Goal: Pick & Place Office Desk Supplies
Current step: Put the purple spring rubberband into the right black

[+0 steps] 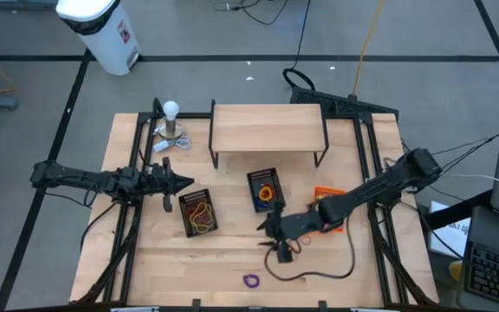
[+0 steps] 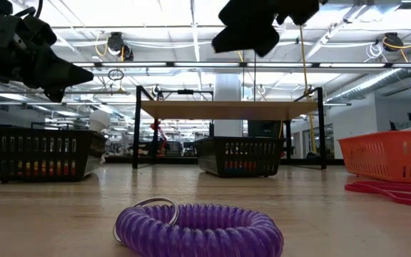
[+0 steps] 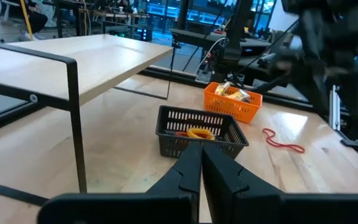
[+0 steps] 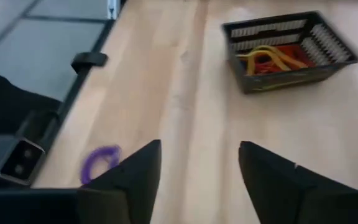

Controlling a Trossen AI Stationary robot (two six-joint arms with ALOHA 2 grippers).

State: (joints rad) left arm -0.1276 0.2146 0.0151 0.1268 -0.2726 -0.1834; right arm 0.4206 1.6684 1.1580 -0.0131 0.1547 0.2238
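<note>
From above, 2 black baskets (image 1: 199, 213) at frame centre already hold coloured loops, while a purple coil (image 1: 250, 280) lies loose at lower centre. The left gripper (image 1: 183, 182) hangs clenched and empty at left. In the right wrist view, the right gripper (image 4: 200, 163) hovers released, with that coil still to collect.

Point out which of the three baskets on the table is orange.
The orange plastic basket beside the right arm, at the table's right side. The other two are black mesh baskets: one centre, one nearer the left gripper.

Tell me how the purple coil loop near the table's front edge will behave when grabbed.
The purple coil loop looks springy, so it will probably squash and stretch rather than stay stiff. It seems light, lying flat, so unlikely to roll. A thin metal ring on it may dangle.
</note>
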